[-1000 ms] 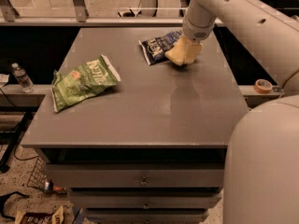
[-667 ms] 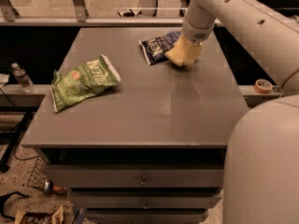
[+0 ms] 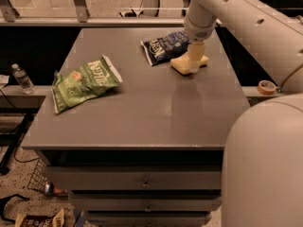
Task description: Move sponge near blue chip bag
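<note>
End effector (image 3: 195, 64) on sponge (image 3: 180, 65), beside blue chip bag (image 3: 163, 47)

Moved the sponge (image 3: 180, 64) down a little and closer to this side. Laid it flat on the table (image 3: 142, 112), no longer tipped up. Kept the gripper (image 3: 194, 64) at about the same height, right at the sponge, beside the blue chip bag (image 3: 163, 47).
</note>
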Controlling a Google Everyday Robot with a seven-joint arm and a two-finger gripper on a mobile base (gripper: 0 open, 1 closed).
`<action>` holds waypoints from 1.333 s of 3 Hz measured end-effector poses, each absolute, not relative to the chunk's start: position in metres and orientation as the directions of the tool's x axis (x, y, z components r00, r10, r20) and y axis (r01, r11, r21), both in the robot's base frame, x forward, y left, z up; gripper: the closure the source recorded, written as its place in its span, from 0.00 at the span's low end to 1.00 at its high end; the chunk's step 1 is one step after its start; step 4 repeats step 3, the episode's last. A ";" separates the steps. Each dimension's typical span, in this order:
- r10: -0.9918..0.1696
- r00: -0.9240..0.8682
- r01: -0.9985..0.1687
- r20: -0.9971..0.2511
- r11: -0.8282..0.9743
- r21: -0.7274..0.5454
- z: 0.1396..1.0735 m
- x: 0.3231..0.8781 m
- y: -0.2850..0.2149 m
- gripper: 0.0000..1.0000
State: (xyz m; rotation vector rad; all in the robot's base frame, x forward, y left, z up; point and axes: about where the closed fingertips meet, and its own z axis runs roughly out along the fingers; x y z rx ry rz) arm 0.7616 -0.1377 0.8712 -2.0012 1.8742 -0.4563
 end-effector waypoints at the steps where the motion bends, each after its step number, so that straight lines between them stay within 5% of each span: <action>1: -0.999 0.034 -0.881 0.024 -0.042 -0.472 0.882 0.773 -0.162 0.00; 3: -0.983 -0.180 -0.847 0.033 0.138 -0.514 0.921 0.776 -0.250 0.00; 4: -0.983 -0.180 -0.847 0.033 0.138 -0.514 0.921 0.776 -0.250 0.00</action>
